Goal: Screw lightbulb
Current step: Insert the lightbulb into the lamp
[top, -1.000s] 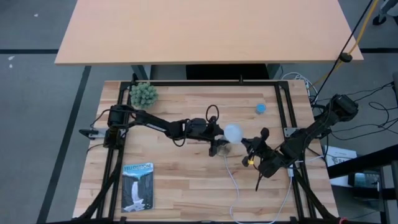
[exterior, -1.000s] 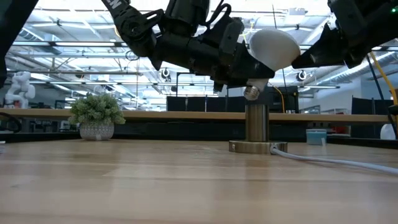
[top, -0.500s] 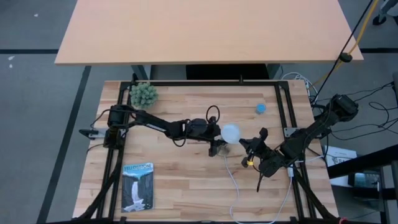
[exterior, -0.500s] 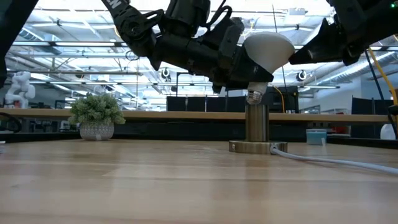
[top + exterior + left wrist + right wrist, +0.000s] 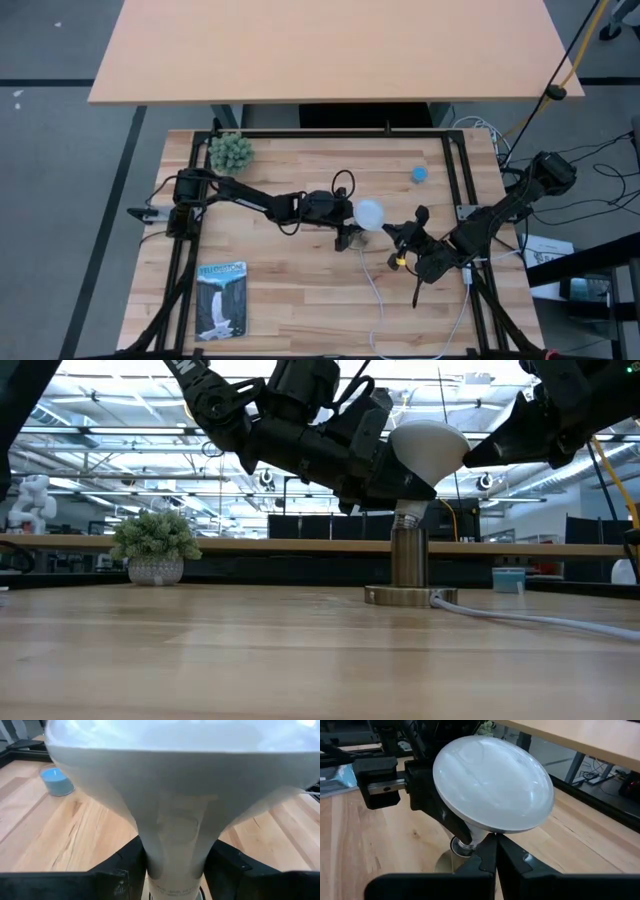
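The white lightbulb (image 5: 428, 445) stands tilted over the silvery socket (image 5: 407, 555), its screw end (image 5: 408, 515) at the socket's top. The socket's round base (image 5: 410, 597) rests on the table, and its white cord (image 5: 530, 618) trails away. My left gripper (image 5: 347, 215) is shut on the bulb, near the table's middle. My right gripper (image 5: 494, 840) is shut, with its tips just under the rim of the bulb's dome (image 5: 492, 782). I cannot tell if they touch it. My left gripper pinches the bulb's cone-shaped body (image 5: 175, 850), just below the dome, between its two fingers (image 5: 122, 865). The fingers come nearly level from the table's left. The bulb is tilted, its dome leaning toward my right arm and its screw end down on the socket's top.
A small blue cap (image 5: 419, 174) lies at the far right, a potted plant (image 5: 231, 151) stands at the far left, and a booklet (image 5: 221, 298) lies at the near left. The cord (image 5: 375, 290) runs toward the near edge.
My left gripper has lowered the bulb a little and tipped it more upright. The screw end, which hung slanted just above the socket, now meets the socket's top. The socket has shifted slightly along the table.
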Robot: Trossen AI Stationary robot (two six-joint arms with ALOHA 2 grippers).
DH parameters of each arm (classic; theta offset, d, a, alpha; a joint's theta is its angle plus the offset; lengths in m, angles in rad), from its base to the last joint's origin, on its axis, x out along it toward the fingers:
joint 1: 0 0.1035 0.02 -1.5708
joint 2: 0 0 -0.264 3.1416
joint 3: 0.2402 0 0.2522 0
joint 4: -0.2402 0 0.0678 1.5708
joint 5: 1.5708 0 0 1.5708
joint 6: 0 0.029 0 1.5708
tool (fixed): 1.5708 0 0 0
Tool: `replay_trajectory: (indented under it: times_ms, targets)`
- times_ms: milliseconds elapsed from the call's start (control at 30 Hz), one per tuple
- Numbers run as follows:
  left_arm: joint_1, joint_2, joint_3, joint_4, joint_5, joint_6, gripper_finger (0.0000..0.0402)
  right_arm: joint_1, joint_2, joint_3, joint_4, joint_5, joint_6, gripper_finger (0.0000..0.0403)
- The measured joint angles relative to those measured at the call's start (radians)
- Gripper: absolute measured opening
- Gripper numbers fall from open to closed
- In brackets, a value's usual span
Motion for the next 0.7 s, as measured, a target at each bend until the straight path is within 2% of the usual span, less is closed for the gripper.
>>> replay_trajectory:
  times_ms: [300, 700]
  targets:
    - [0.000, 0.001, 0.000, -0.034, -0.004, 0.009, 0.0224, -0.002, 0.000, 0.002, 0.112, 0.000, -0.112, 0.0000]
    - [0.000, 0.001, 0.000, -0.053, -0.005, 0.013, 0.0229, -0.002, 0.000, 0.002, 0.105, -0.048, -0.116, 0.0000]
